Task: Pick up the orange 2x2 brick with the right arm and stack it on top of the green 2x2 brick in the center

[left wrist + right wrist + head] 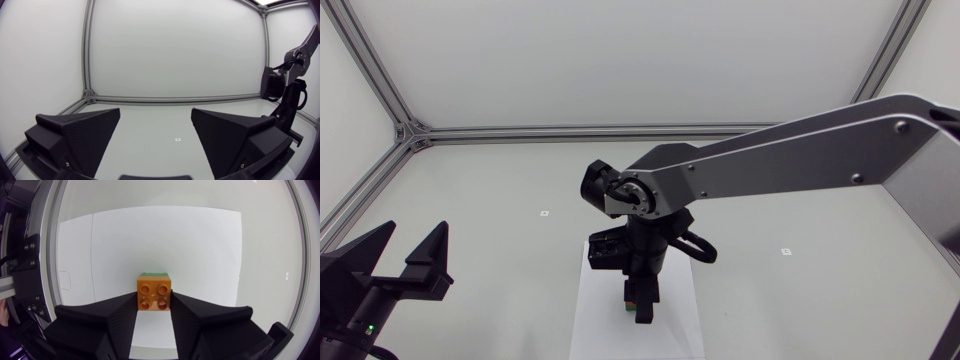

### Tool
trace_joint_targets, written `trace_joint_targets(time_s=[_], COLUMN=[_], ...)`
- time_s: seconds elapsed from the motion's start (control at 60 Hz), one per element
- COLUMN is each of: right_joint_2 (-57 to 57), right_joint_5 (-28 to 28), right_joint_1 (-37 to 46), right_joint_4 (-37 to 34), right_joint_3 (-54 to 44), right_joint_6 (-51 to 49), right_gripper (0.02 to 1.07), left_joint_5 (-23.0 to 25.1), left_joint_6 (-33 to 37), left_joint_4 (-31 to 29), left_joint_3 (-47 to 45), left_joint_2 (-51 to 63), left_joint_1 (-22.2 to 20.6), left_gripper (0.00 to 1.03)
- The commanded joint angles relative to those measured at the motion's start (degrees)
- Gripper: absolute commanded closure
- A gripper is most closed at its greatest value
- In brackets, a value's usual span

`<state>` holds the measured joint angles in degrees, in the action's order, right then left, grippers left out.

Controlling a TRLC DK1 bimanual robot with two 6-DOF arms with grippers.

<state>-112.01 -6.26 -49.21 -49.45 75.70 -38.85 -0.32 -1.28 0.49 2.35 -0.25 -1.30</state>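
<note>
Right gripper (pixel 154 311) clamped on the orange brick (pixel 155 294).
The brick sits between both fingers, with the green brick (pixel 154 273) edge peeking just beyond it; lower centre in the head view.

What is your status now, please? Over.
Left gripper open. Right gripper shut on orange brick, over green brick. Nothing seen in the way.

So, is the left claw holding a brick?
No, the left gripper is wide open with nothing in it.
</note>
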Motion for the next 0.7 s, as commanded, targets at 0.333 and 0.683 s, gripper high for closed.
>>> trace_joint_targets(time_s=[0.333, 0.683], right_joint_2=[-4.3, -4.8], right_joint_5=[2.7, 4.5], right_joint_1=[-0.9, -1.6], right_joint_4=[3.8, 4.1], right_joint_3=[-5.5, -6.6], right_joint_6=[1.0, 2.1], right_gripper=[1.02, 1.02], left_joint_5=[0.2, 0.2], left_joint_6=[0.8, 0.8], left_joint_4=[-0.8, -0.8], left_joint_3=[-2.3, -2.3], left_joint_2=[-0.5, -0.5], left_joint_1=[0.2, 0.2], left_gripper=[0.04, 0.04])
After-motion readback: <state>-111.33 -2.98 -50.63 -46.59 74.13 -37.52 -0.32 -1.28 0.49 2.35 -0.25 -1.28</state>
